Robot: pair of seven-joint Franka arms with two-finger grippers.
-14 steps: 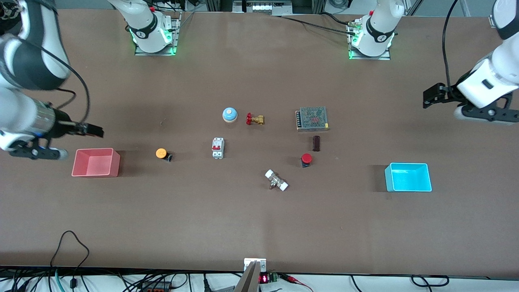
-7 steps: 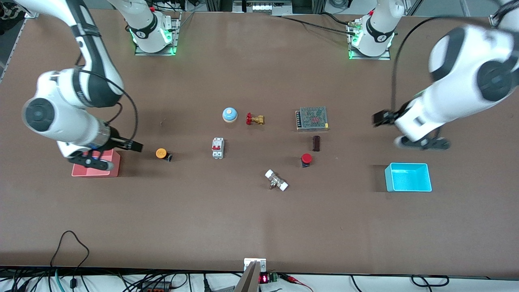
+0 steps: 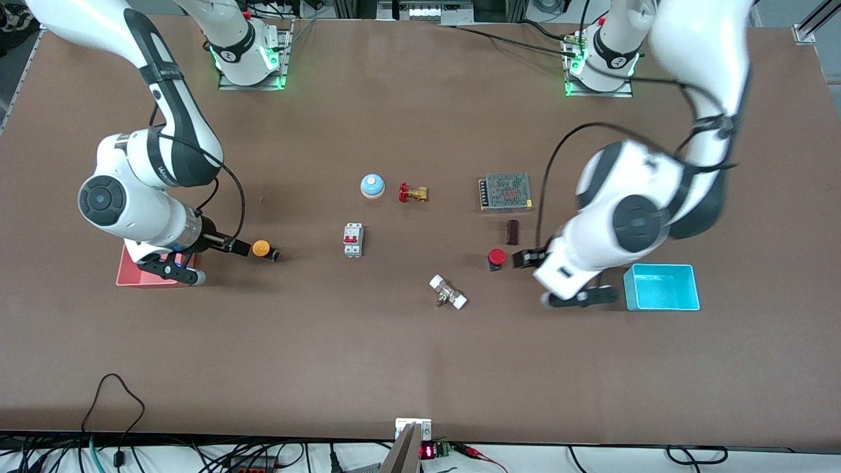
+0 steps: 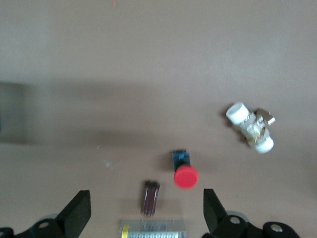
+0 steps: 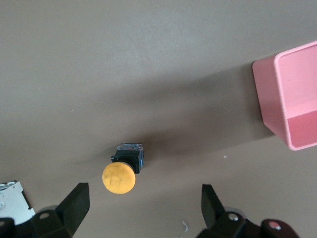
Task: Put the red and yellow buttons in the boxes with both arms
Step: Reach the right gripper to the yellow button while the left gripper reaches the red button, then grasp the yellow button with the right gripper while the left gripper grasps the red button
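Observation:
The yellow button (image 3: 261,248) lies on the table beside the pink-red box (image 3: 128,276), toward the middle. My right gripper (image 3: 238,246) is open and still well above the table, close beside that button on the box's side. In the right wrist view the button (image 5: 119,178) lies near one finger of the open gripper (image 5: 143,206), and the pink-red box (image 5: 292,99) shows. The red button (image 3: 497,257) lies mid-table. My left gripper (image 3: 523,258) is open, just beside it on the cyan box's (image 3: 660,287) side. In the left wrist view the red button (image 4: 185,177) lies just ahead of the open gripper (image 4: 146,213).
A blue bell (image 3: 372,186), brass valve (image 3: 412,193), circuit breaker (image 3: 353,240), mesh power supply (image 3: 505,192), dark block (image 3: 512,232) and white-ended fitting (image 3: 448,292) lie around mid-table. My right arm covers part of the pink-red box.
Both arms have swung in from the table's ends and come down: the right gripper to beside the yellow button, the left gripper to beside the red button. The objects have not moved.

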